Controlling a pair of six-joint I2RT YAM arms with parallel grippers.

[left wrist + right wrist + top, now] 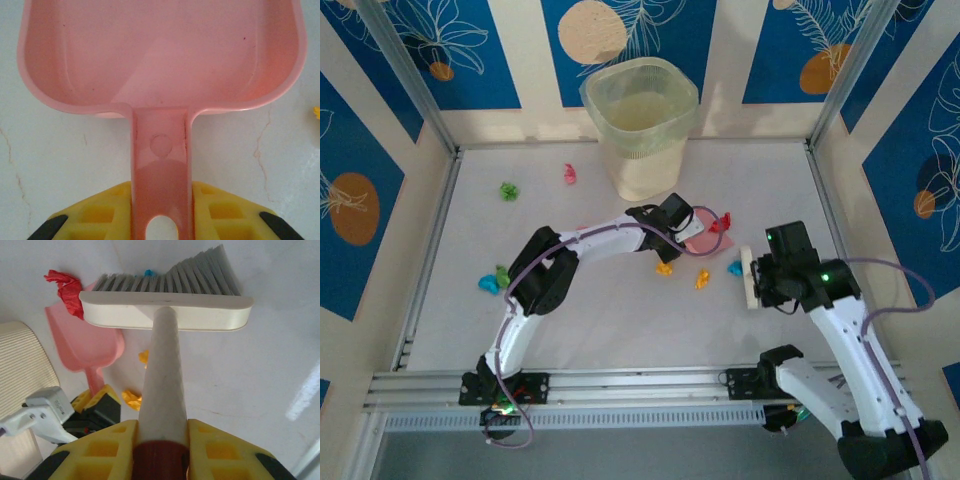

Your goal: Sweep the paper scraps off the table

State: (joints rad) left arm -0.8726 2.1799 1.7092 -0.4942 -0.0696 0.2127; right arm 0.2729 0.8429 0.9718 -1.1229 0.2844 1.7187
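Paper scraps lie scattered on the table [620, 320]: a green one [508, 190] and a pink one [570, 174] at the back left, a cyan and green pair [492, 281] at the left. An orange one [664, 268], a yellow-orange one [702, 278] and a cyan one [735, 268] sit mid-table, and a red one [65, 287] by the pan's far edge. My left gripper [161, 220] is shut on the handle of a pink dustpan [160, 50], which rests flat. My right gripper [160, 450] is shut on the handle of a cream brush [165, 310], whose bristles touch the table beside the cyan scrap.
A translucent bin [640, 125] stands at the back centre, just behind the dustpan. Aluminium rails [620, 385] edge the table, and patterned walls close it in on three sides. My left arm [550, 270] arches over the table's left-centre.
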